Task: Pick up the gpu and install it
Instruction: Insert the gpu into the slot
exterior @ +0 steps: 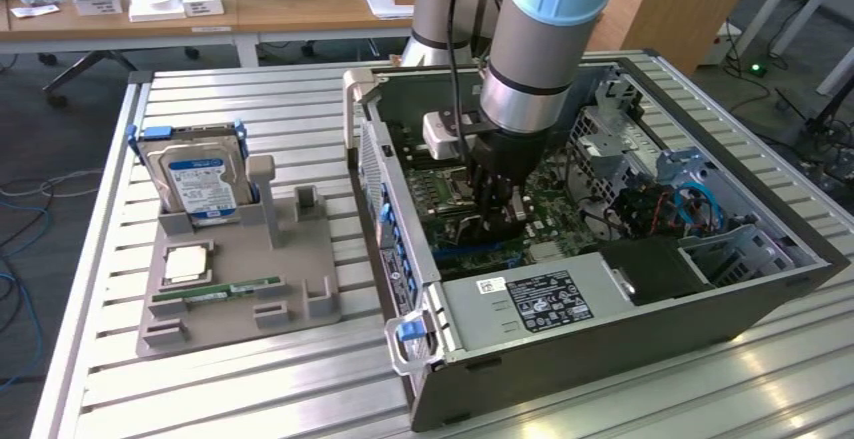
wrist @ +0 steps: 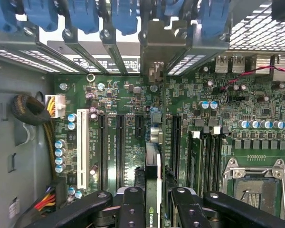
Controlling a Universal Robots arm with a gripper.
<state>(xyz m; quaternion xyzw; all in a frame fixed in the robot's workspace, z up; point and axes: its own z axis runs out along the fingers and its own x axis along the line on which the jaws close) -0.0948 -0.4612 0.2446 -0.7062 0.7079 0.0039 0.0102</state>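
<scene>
- gripper (wrist: 153, 209) clenched on the gpu (wrist: 153, 183), held edge-on just above the motherboard (wrist: 133, 99) slots inside the case (exterior: 601, 309).
- risk: card edge slightly off the slot would jam or bend on pressing down.

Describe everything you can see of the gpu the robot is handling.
The gpu is seen edge-on in the wrist view: a thin card with a pale upper edge and a dark face bearing a green logo. It stands upright between the fingers of the gripper, which are closed on it, over the green motherboard among its long black slots. In the exterior view it sits low inside the open computer case, under the arm.
</scene>
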